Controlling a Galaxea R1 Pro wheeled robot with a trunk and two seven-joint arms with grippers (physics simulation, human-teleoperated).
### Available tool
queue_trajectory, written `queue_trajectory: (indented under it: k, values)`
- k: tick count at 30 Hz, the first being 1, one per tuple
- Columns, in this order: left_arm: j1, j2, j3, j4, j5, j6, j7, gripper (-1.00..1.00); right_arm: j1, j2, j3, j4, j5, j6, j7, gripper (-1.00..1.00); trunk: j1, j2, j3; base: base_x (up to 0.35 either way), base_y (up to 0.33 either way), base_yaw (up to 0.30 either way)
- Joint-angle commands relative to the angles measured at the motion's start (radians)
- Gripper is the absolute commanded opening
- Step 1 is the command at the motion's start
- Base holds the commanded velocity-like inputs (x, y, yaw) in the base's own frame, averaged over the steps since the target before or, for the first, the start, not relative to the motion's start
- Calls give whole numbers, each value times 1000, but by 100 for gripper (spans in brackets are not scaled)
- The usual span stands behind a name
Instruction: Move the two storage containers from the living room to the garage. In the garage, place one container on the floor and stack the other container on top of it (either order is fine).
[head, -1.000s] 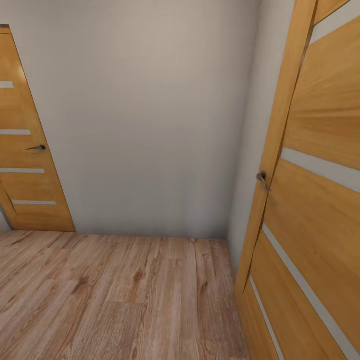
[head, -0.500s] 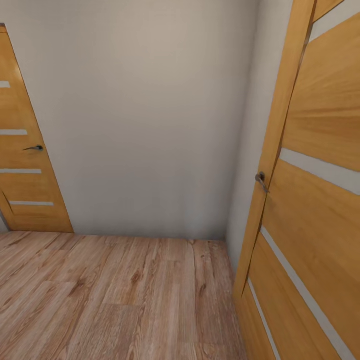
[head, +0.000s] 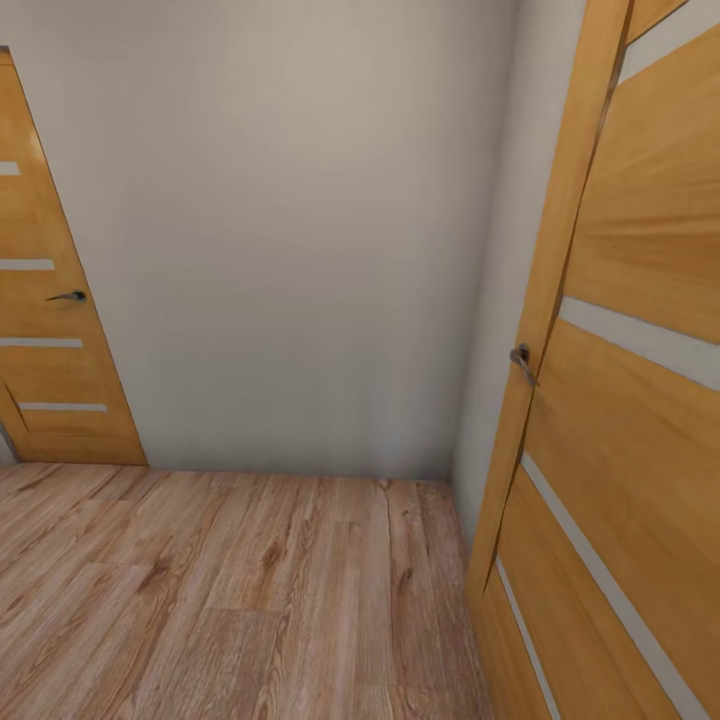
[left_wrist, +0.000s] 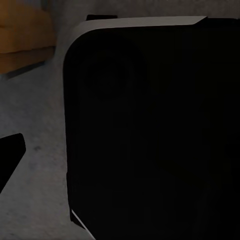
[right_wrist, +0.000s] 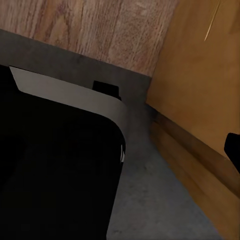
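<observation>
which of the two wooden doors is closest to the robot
The door on the right, whose panel looms large and runs off the head view's bottom edge. The other door stands farther back on the left, beside the white wall.

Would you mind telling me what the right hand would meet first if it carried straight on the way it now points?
Probably the robot's own dark body panel, which looms ahead, with grey floor beside it; depth is unclear.

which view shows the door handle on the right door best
The head view: the metal handle stands out at the edge of the open wooden door, against the white wall. The right wrist view catches orange wood, probably a door, without any handle; the left wrist view is mostly dark.
</observation>
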Motion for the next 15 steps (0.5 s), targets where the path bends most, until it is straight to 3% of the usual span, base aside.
queue_trajectory:
  k: [1, 5, 11, 15]
  values:
    - [-1, 0, 2, 0, 1, -2, -1, 100, -1, 0, 8, 2, -6, -3, -1, 100, 0, -1, -1, 0, 0, 0]
    - [-1, -1, 2, 1, 1, -2, 0, 100, -1, 1, 8, 2, -6, -3, -1, 100, 0, -1, -1, 8, 0, 0]
    - [-1, -1, 2, 0, 1, -2, -1, 100, -1, 1, 8, 2, -6, -3, -1, 100, 0, -1, -1, 212, 0, 0]
    - [-1, -1, 2, 0, 1, -2, -1, 100, -1, 1, 8, 2, -5, -3, -1, 100, 0, -1, -1, 58, 0, 0]
